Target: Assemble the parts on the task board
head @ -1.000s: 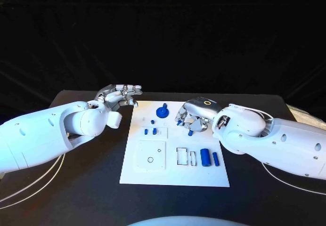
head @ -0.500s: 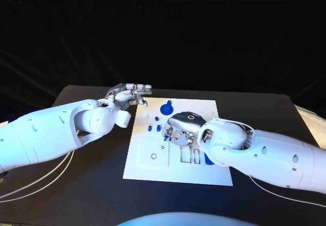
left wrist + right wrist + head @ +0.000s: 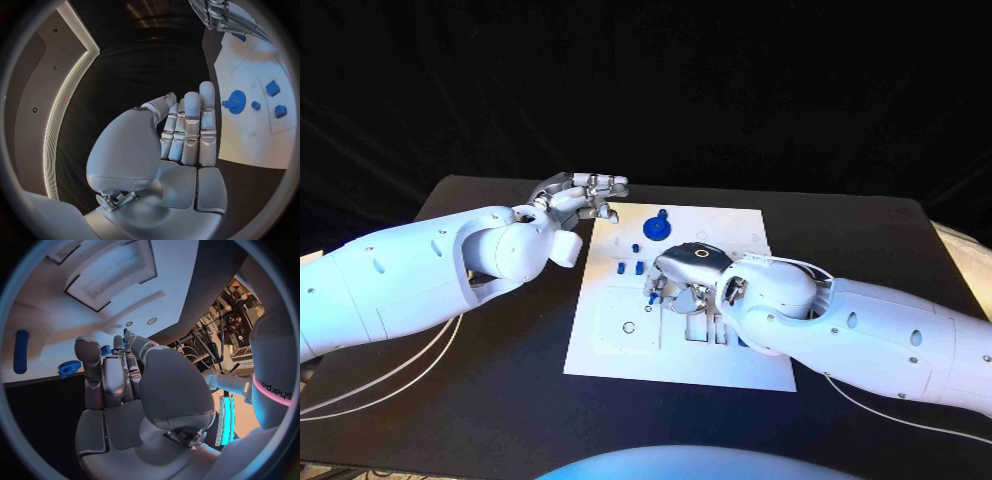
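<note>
Since a second ago the right hand (image 3: 678,278) has travelled from the board's right-hand side toward its middle, and it now hovers low over the task board (image 3: 747,362), its fingers curled round a small blue peg (image 3: 652,296) pinched at the fingertips just above the recessed outlines. The left hand (image 3: 577,195) has shifted only slightly and sits at the board's far left corner, its fingers straight and held together with nothing in them. On the board lie a blue gear (image 3: 651,231) near the far edge and a few small blue blocks (image 3: 629,268) between the gear and the right hand. The parts look like light, stiff plastic, smooth enough to slip, so a small peg is best taken across its sides with the fingertips, and the gear by its toothed rim. The desk (image 3: 473,390) is matt black and flat, and the surroundings beyond it are dark.
</note>
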`<state>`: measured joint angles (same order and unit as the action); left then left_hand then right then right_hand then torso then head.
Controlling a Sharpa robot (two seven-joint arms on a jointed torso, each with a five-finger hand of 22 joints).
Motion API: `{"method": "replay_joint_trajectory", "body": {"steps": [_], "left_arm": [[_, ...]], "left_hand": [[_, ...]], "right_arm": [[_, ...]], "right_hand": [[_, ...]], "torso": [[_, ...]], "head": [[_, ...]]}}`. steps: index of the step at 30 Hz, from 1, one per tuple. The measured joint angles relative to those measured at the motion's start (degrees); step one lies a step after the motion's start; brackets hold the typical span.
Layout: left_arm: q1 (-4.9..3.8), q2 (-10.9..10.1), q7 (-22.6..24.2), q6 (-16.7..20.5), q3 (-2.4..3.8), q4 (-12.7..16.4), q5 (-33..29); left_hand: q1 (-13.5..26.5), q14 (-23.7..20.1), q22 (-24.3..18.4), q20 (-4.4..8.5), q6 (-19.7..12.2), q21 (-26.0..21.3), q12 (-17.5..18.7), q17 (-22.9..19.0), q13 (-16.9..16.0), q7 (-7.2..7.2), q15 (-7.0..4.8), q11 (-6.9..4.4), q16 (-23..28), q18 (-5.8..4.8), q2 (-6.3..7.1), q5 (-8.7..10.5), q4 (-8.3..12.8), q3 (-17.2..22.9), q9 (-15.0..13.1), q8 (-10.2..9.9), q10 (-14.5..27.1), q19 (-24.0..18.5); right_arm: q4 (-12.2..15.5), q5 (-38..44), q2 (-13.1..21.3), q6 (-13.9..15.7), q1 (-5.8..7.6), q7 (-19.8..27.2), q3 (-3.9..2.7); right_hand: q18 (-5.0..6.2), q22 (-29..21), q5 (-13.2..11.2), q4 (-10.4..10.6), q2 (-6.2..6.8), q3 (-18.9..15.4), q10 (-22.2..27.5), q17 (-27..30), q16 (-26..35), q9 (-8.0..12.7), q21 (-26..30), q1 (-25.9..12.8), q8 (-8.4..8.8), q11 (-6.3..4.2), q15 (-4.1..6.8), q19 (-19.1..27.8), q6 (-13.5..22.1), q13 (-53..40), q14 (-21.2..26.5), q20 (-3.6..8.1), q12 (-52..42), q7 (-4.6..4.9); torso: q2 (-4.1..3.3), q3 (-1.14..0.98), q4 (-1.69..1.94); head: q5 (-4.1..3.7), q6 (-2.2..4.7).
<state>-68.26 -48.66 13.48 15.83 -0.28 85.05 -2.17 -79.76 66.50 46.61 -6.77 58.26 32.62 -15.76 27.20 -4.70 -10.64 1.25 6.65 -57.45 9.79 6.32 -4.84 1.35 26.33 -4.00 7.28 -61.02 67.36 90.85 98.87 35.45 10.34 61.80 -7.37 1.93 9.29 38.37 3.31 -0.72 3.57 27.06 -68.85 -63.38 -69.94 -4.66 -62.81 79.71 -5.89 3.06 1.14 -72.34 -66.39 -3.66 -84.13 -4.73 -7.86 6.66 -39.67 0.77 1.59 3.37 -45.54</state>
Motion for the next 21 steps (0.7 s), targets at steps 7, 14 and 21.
{"method": "replay_joint_trajectory", "body": {"steps": [7, 14, 21], "left_arm": [[0.00, 0.0, 0.0, 0.0, 0.00, 0.0, 0.1], [0.00, 0.1, -0.1, -0.1, 0.01, 0.0, 0.2], [0.00, 0.1, -0.3, -0.3, 0.01, -0.2, 0.3]], "left_hand": [[0.0, 0.0, 0.0, 0.00, 0.0, 0.0, 0.0, 0.0, 0.0, 0.00, 0.00, -0.11, 0.0, 0.00, 0.00, 0.00, 0.0, 0.0, 0.0, 0.0, 0.1, 0.0], [0.0, 0.0, 0.0, 0.00, 0.0, 0.0, 0.0, -0.1, 0.0, 0.00, 0.01, -0.21, 0.0, 0.00, 0.00, 0.00, 0.0, 0.0, 0.0, 0.0, 0.2, 0.0], [0.0, 0.0, 0.0, 0.00, 0.0, 0.0, 0.0, -0.1, 0.0, 0.00, 0.01, -0.21, 0.0, 0.00, 0.00, 0.00, 0.0, 0.0, 0.0, 0.0, 0.2, 0.0]], "right_arm": [[-0.7, 0.0, -0.8, -0.7, -0.16, 0.0, 0.03], [-1.0, 0.1, -1.2, -1.1, -0.22, 0.2, 0.06], [-1.0, 0.2, -1.2, -1.7, -0.27, 0.3, 0.06]], "right_hand": [[0.00, 0.0, 0.0, 0.0, 0.00, 0.0, 0.0, 0.0, 0.0, 0.0, 0.0, 0.0, 0.06, 0.00, 0.00, 0.0, 0.0, 0.0, 0.0, 0.00, 0.0, 0.00], [0.00, 0.1, 0.0, 0.0, 0.00, 0.0, 0.0, -0.1, 0.0, 0.0, 0.0, 0.0, 0.23, 0.01, 0.00, 0.0, 0.0, 0.0, 0.0, 0.00, 0.1, -0.01], [0.00, 0.1, 0.0, 0.0, -0.17, 0.0, 0.0, -0.1, 0.0, 0.0, 0.0, -0.2, 0.37, 0.01, 0.00, 0.0, 0.0, 0.1, 0.0, 0.00, 0.1, 0.20]], "torso": [[0.01, -0.04, -0.04], [0.01, -0.05, -0.02], [0.01, -0.04, -0.05]], "head": [[0.13, -0.13], [0.15, -0.28], [0.27, -0.38]]}}
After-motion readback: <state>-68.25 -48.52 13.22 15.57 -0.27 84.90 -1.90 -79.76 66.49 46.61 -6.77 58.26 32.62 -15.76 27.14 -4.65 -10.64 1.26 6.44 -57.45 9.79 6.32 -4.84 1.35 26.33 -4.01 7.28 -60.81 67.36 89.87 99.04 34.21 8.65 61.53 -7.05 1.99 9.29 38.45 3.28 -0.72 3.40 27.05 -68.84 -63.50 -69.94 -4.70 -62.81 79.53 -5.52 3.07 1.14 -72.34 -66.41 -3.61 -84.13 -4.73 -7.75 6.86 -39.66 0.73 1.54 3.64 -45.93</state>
